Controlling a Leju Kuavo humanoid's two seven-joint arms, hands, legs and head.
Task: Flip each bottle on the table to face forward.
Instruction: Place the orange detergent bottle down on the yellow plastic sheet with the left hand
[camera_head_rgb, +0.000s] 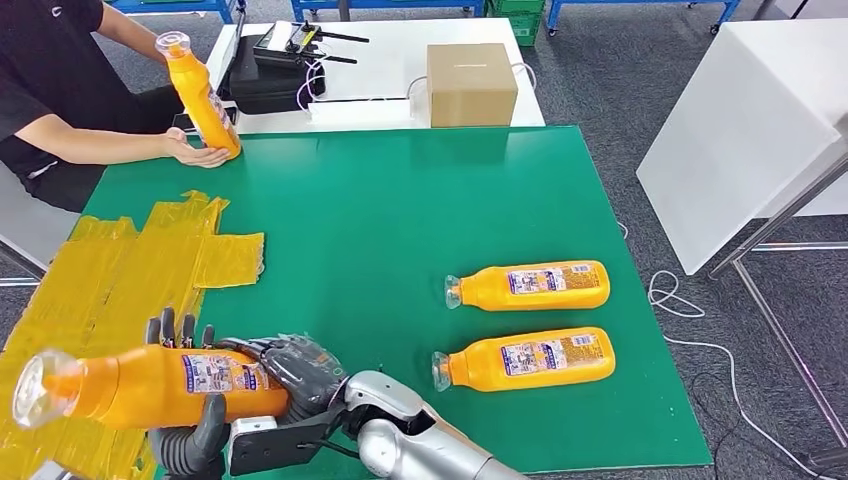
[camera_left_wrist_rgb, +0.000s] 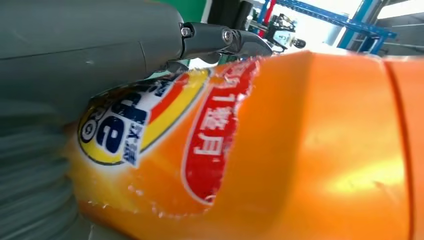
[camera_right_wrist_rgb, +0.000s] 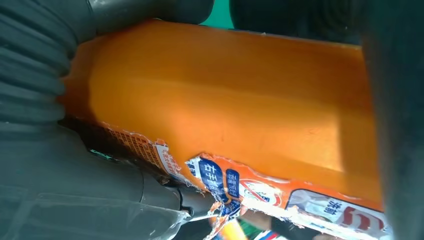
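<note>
Orange bottle (camera_head_rgb: 150, 385) is hanging sideways over the near left corner of the green bench (camera_head_rgb: 380, 220), cap pointing left. The left robot hand (camera_head_rgb: 195, 440) is gripping its middle and the right robot hand (camera_head_rgb: 295, 370) is clasping its base end. Yellow tape patches (camera_head_rgb: 120, 270) are lying beneath. At the far left edge a person (camera_head_rgb: 50, 90) is holding an upright bottle (camera_head_rgb: 200, 95). Further right, a far bottle (camera_head_rgb: 530, 285) and a near bottle (camera_head_rgb: 525, 360) are lying parallel, caps pointing left.
</note>
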